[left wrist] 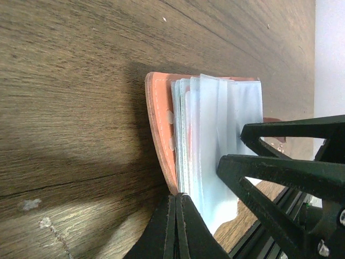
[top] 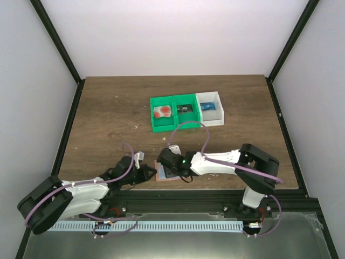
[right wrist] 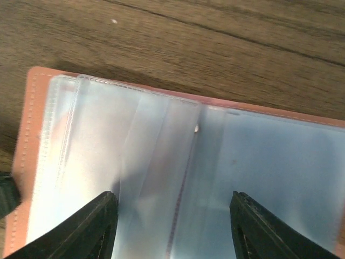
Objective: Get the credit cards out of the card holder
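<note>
Since the coming move turns on where the pockets lie from my free claw, findings run left to right.

Left claw [left wrist: 176, 200]: closed, tips together at the left edge of the holder's [left wrist: 159, 124] salmon cover. I cannot tell whether it pinches that cover or only presses on it.

Holder: it lies opened on the table [top: 108, 118] at the near edge, between my two claws. Its long axis runs side to side along that edge. The clear sleeves [right wrist: 135, 135] are fanned upward, and the fold crosses the middle.

Right claw [right wrist: 172, 197]: the jaws stand apart, gripping nothing, and hang just over the sleeves. One finger is on each side of the fold, so the holder is directly below this claw. The gap between the jaws runs along the holder's long axis.

Cards: one card [top: 161, 111] with a red blot lies in the left compartment of the green bin [top: 161, 127], well behind the holder. I cannot make out through the plastic whether any card sits in the sleeves.

Judgement: the right claw is the one placed to draw a card. It must find a card's edge, not bare sleeve, while the left claw steadies the cover.
</note>
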Motion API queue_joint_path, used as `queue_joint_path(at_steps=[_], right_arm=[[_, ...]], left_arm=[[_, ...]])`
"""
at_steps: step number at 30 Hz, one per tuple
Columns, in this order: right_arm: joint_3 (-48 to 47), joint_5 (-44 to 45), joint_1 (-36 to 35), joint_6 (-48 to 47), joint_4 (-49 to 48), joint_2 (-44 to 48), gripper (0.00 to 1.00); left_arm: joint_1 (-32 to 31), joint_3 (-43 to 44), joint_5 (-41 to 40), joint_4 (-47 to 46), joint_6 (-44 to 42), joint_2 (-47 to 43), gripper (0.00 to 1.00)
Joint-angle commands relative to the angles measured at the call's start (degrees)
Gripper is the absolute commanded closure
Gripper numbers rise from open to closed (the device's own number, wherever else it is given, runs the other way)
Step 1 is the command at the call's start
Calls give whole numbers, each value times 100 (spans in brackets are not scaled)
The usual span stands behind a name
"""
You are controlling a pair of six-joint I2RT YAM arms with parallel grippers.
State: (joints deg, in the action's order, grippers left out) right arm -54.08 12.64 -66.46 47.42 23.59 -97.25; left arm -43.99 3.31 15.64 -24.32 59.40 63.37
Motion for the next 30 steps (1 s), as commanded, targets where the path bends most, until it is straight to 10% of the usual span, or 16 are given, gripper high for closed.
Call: queue_joint_path(at_steps=[1, 8, 30], right_arm=[[20, 485, 7, 124, 541, 171, 42], [327, -271, -16, -141, -211, 933, 51], [-3, -713, -77, -58, -564, -35, 32]], left_arm=[[-38, 29, -13, -80, 1, -20, 100], [-54, -39, 62, -257, 151, -36, 100], [-93, -41, 18, -239, 186, -101, 100]])
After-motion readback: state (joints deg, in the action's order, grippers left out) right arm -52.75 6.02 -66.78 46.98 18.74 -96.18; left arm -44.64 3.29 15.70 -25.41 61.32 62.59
